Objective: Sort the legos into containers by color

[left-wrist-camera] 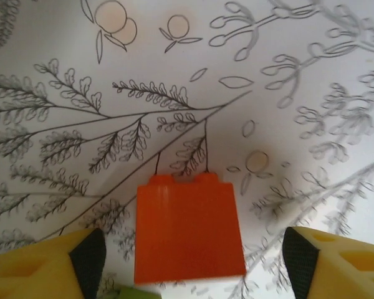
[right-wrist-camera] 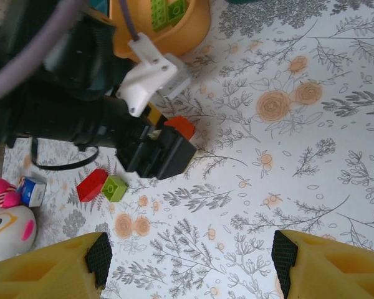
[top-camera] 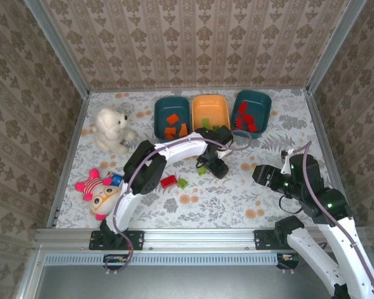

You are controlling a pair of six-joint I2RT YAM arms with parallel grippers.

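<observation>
An orange lego (left-wrist-camera: 188,230) lies flat on the flowered cloth between the fingers of my left gripper (left-wrist-camera: 190,261), which is open with a gap on each side of the brick. That gripper (top-camera: 217,167) hangs low in front of the orange container (top-camera: 210,98). A green lego (left-wrist-camera: 137,293) peeks in at the bottom edge. A red lego (top-camera: 169,181) and two green legos (top-camera: 182,183) lie loose nearby. The left teal container (top-camera: 159,111) holds orange legos, the orange one green legos, the right teal container (top-camera: 265,106) red legos. My right gripper (right-wrist-camera: 192,256) is open above bare cloth.
A white teddy bear (top-camera: 112,129) sits at the back left and a pink clown plush (top-camera: 98,192) at the front left, with a small blue cube (right-wrist-camera: 31,190) beside it. Patterned walls and a metal rail close in the table.
</observation>
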